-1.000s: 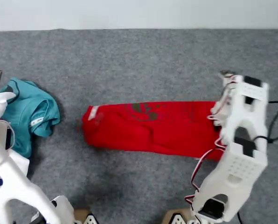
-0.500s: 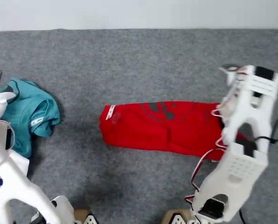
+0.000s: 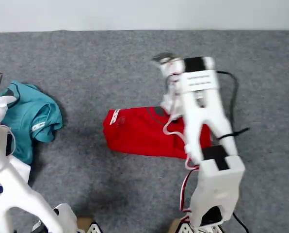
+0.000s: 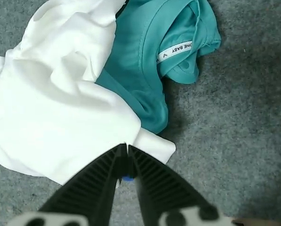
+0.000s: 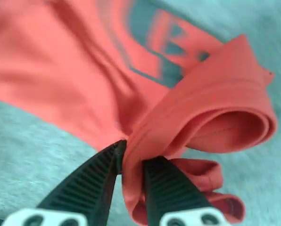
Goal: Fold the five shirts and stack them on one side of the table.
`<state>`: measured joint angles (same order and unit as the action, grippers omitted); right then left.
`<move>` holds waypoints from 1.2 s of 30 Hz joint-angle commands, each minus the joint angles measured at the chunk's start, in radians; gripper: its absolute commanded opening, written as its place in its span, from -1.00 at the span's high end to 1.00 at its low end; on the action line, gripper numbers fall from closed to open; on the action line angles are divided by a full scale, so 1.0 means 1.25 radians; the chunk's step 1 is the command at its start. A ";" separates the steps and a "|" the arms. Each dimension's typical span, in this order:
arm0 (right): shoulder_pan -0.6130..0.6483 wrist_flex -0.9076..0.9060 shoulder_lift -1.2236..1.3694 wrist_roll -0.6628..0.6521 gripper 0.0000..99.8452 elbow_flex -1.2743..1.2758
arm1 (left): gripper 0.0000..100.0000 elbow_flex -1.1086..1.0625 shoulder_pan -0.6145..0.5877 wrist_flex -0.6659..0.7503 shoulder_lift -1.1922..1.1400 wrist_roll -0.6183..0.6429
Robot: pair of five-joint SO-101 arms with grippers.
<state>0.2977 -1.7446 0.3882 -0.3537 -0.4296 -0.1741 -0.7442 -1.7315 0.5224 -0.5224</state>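
Right wrist view has your right gripper (image 5: 131, 155) pinched tight on a doubled hem of the red shirt (image 3: 135, 133), lying mid-way across the table (image 3: 110, 63). Carry that hem level to the collar end, align edges, then release.

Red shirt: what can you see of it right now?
The red shirt is soft fabric with a dark print and a white label. It lies as a folded band on the grey table; one end is doubled over, pinched between the right gripper's fingers.
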 commanded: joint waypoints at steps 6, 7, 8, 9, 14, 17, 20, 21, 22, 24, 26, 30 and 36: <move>0.165 0.088 0.055 0.045 0.98 -0.038 | 0.99 -0.056 0.001 -0.017 0.026 -0.002; 0.175 0.100 0.071 0.045 0.98 -0.038 | 0.99 -0.060 0.001 -0.016 0.026 -0.002; 0.184 0.112 0.083 0.045 0.98 -0.039 | 0.99 -0.061 0.001 -0.016 0.026 -0.002; 0.191 0.126 0.091 0.045 0.98 -0.039 | 0.99 -0.064 0.001 -0.016 0.026 -0.002; 0.234 0.149 0.133 0.044 0.98 -0.080 | 0.99 -0.064 0.004 -0.016 0.026 -0.002; 0.256 0.132 0.170 0.044 0.98 -0.162 | 0.99 -0.064 0.004 -0.016 0.026 -0.002; 0.273 0.096 0.218 0.044 0.98 -0.263 | 0.99 -0.064 0.004 -0.016 0.026 -0.004; 0.278 0.087 0.238 0.044 0.98 -0.295 | 0.99 -0.064 0.004 -0.016 0.026 -0.004; 0.284 0.074 0.258 0.044 0.98 -0.327 | 0.99 -0.064 0.004 -0.016 0.026 -0.004; 0.295 0.044 0.304 0.044 0.97 -0.393 | 0.99 -0.064 0.004 -0.016 0.026 -0.004; 0.312 0.004 0.343 0.042 0.91 -0.454 | 0.99 -0.064 0.002 -0.016 0.026 -0.004; 0.343 -0.045 0.375 0.044 0.60 -0.555 | 0.99 -0.064 0.002 -0.016 0.026 -0.004; 0.337 -0.044 0.246 0.039 0.52 -0.516 | 0.99 -0.064 0.002 -0.016 0.026 -0.006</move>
<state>0.7258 -1.7553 0.8316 -0.3092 -1.0710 -0.2570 -0.7442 -1.7315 0.5224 -0.5224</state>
